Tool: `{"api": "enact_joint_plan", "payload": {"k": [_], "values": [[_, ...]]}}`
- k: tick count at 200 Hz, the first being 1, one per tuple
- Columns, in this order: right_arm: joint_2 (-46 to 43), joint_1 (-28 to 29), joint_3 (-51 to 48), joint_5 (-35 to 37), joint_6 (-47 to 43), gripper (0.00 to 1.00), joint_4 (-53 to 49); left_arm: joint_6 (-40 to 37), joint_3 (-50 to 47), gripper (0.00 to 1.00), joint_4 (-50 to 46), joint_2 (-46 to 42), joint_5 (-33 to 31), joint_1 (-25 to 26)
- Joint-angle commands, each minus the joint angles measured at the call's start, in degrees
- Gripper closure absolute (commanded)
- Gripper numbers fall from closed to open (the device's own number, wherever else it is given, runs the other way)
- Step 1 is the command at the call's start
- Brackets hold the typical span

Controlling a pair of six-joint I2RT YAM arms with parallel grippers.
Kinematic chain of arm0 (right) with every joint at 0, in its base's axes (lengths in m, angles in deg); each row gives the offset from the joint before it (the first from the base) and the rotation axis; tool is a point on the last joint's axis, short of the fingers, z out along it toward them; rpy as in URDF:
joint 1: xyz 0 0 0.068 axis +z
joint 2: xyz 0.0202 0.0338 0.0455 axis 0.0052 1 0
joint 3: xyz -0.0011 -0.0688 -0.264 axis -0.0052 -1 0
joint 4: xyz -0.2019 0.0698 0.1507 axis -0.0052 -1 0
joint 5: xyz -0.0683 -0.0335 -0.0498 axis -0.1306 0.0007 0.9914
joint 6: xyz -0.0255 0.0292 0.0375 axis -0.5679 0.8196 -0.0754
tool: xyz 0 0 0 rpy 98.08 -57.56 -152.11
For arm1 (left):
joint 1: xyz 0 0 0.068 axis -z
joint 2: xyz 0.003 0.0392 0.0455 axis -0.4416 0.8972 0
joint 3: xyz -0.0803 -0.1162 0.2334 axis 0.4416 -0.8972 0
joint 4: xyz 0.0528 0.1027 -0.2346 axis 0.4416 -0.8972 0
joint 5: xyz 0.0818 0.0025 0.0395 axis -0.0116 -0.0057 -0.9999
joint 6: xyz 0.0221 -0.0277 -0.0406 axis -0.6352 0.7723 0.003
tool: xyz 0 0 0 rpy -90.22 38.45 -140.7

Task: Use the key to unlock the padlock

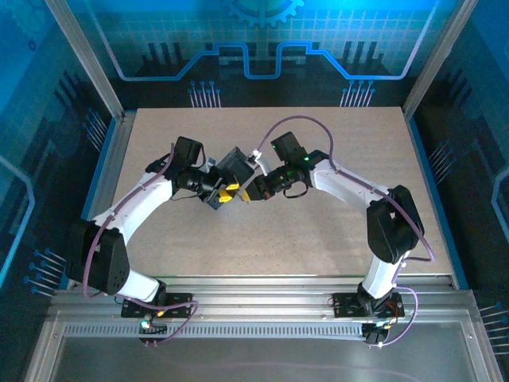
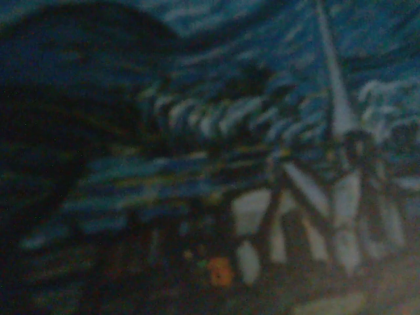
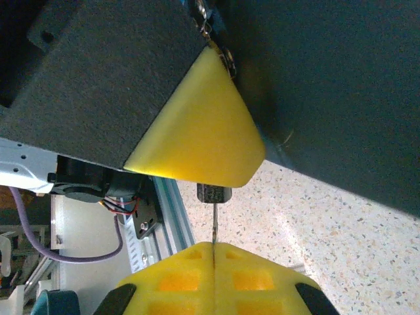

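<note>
- The padlock (image 3: 213,193) is raised over the middle of the tabletop (image 1: 334,239). Its small dark body pokes out below the left fingers (image 3: 203,125), probably to steady it.
- The key (image 3: 213,226) stands edge-on, its tip at the padlock's underside, apparently lined up for the keyhole.
- The right fingers (image 3: 177,279) are pressed tight on the key.
- The left fingers clamp the padlock.

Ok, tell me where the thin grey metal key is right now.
Right wrist view, bottom centre: the thin grey metal key stands edge-on, pinched between the right gripper's yellow pads, its far end just below a yellow wedge.
</note>
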Motion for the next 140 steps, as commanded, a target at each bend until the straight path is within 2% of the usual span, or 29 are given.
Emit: {"api": "enact_joint_plan", "payload": {"k": [1, 61, 121, 140], "values": [[1.4, 2.3, 2.1, 1.3, 0.9, 1.0, 2.2, 2.1, -0.7, 0.89, 2.9, -0.9, 4.5, 0.2], [-1.7, 2.5, -2.6, 5.3, 7.0, 1.0, 12.2, 4.0, -2.1, 0.91, 3.8, -1.5, 4.3, 0.2], [-2.3, 4.3, -11.9, 6.4, 20.2, 0.99, 38.4, 12.5, -5.1, 0.94, 7.9, -2.7, 4.3, 1.0], [-1.7, 4.2, -12.9, 5.8, 23.0, 0.98, 42.3, 12.8, -4.9, 0.94, 6.4, -3.2, 2.9, 1.1]]}}
